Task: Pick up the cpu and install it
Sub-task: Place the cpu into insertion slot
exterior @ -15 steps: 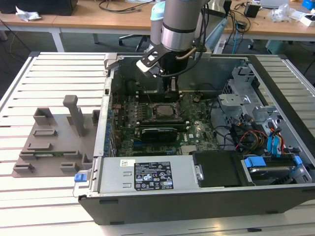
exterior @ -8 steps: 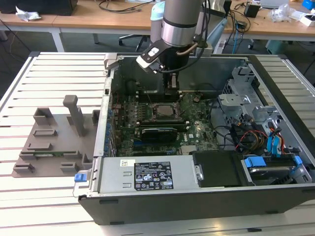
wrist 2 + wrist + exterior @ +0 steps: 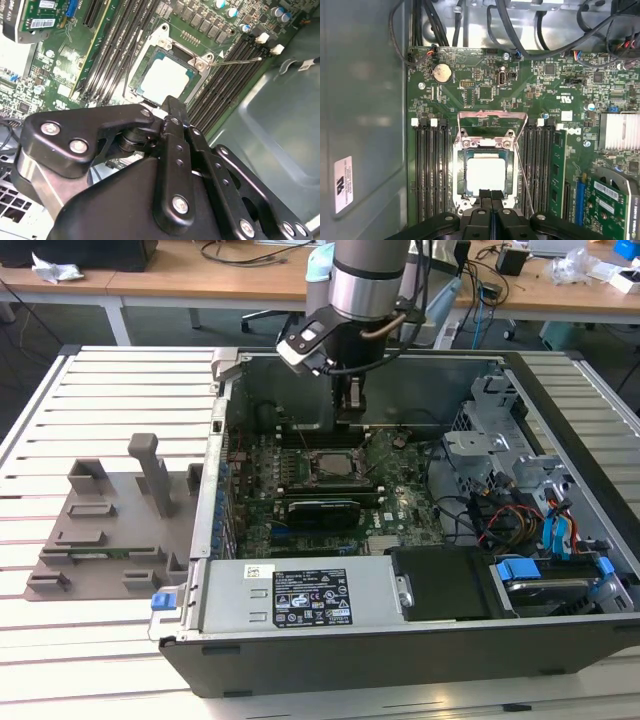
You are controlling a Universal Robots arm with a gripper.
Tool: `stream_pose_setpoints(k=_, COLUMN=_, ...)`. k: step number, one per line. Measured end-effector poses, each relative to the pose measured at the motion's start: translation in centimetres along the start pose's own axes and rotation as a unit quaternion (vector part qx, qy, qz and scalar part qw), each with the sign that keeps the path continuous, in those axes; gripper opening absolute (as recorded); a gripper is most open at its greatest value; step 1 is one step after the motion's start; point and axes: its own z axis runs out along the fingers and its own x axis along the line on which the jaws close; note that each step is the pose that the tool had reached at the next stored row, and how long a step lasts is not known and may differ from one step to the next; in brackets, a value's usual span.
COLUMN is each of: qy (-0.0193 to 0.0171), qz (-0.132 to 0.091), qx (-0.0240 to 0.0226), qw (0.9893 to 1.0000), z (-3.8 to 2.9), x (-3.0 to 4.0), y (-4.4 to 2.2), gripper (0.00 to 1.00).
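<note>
Seating step: silvery-white square cpu [image 3: 486,172] lies in its socket; black tool [image 3: 491,194], closed and empty, hovers above; steel frame [image 3: 492,116] not yet latched.

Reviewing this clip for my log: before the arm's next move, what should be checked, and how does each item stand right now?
1. cpu inside the socket frame: ok, it lies flat there.
2. Load plate open: ok, swung back off the cpu.
3. Lever released: ok, it sticks out sideways, unlatched.
4. Gripper empty: ok, shut, holding nothing, over the cpu's edge.
5. Gripper clear of the cpu's surface: ok, it hovers above.
6. Cpu corner alignment in the socket: cannot tell.
</note>
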Motion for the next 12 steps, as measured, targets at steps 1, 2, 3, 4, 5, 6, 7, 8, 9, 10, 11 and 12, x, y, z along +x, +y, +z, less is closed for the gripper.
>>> stream_pose_setpoints(k=1, qy=0.0000, qz=0.000, qx=0.0000, qw=1.0000, z=-0.21, x=-0.01, y=-0.01, gripper=0.11)
stream_pose_setpoints(k=2, qy=0.0001, qz=0.000, qx=0.0000, qw=1.0000, z=-0.37, x=-0.01, y=-0.02, gripper=0.11)
stream_pose_setpoints(k=3, qy=0.0000, qz=0.000, qx=0.0000, qw=1.0000, z=-0.49, x=-0.02, y=-0.02, gripper=0.11)
stream_pose_setpoints(k=4, qy=0.0000, qz=0.000, qx=0.0000, qw=1.0000, z=-0.75, x=-0.03, y=-0.04, gripper=0.11)
stream_pose_setpoints(k=5, qy=0.0000, qz=0.000, qx=0.0000, qw=1.0000, z=-1.46, x=-0.06, y=-0.07, gripper=0.11)
stream_pose_setpoints(k=6, qy=0.0000, qz=0.000, qx=0.0000, qw=1.0000, z=-1.69, x=-0.07, y=-0.08, gripper=0.11)
stream_pose_setpoints(k=7, qy=0.0000, qz=0.000, qx=0.0000, qw=1.0000, z=-1.85, x=-0.08, y=-0.08, gripper=0.11)
stream_pose_setpoints(k=8, qy=0.0000, qz=0.000, qx=0.0000, qw=1.0000, z=-2.20, x=-0.09, y=-0.10, gripper=0.11)
stream_pose_setpoints(k=9, qy=0.0000, qz=0.000, qx=0.0000, qw=1.0000, z=-2.49, x=-0.10, y=-0.12, gripper=0.11)
stream_pose_setpoints(k=10, qy=0.0000, qz=0.000, qx=0.0000, qw=1.0000, z=-2.77, x=-0.12, y=-0.13, gripper=0.11)
stream_pose_setpoints(k=11, qy=0.0000, qz=0.000, qx=0.0000, qw=1.0000, z=-2.96, x=-0.12, y=-0.14, gripper=0.11)
stream_pose_setpoints(k=12, qy=0.0000, qz=0.000, qx=0.0000, qw=1.0000, z=-3.13, x=-0.13, y=-0.14, gripper=0.11)
